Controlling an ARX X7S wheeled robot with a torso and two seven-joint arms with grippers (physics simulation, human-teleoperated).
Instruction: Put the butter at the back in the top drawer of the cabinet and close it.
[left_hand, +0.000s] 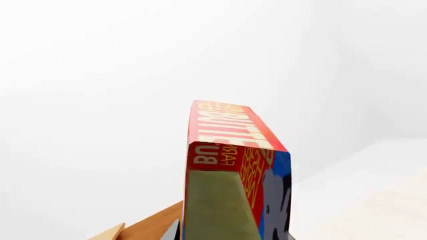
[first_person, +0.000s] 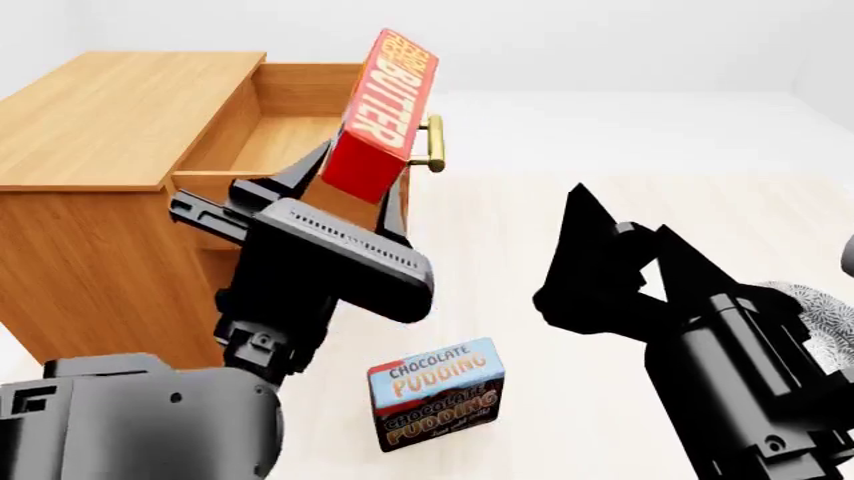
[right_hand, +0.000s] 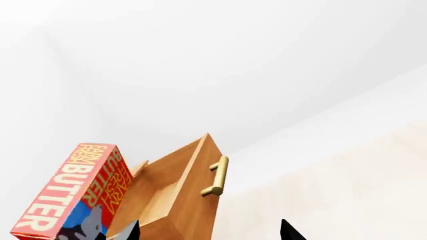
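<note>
Mid-carry: transport step in hand, placing not yet done. Grasping the butter (first_person: 387, 112) in the left gripper (first_person: 350, 185), jaws clamped on the lower end of the box, lettered face turned toward the head camera. Held tilted, top end leaning away, raised above the front edge of the top drawer (first_person: 286, 128), which stands pulled out of the cabinet (first_person: 107, 110) with its inside bare as far as can be seen. Seen from the head camera, overlaps the drawer front just beside the brass handle (first_person: 434, 143); likely not yet fully over the cavity (depth hard to judge from this angle alone).

Right gripper (first_person: 627, 228) spread and holding nothing, hanging over the floor well apart from the drawer. Chocolate pudding box (first_person: 438, 392) standing on the floor below, no part of this job.

Next, by judgement: bring the box further over the opening, level it or lower it end-first so as to clear the drawer front and side walls, then release low. Risk of catching the front lip or the handle if lowered from here. After that, push the drawer front shut, probably with the free right gripper.
</note>
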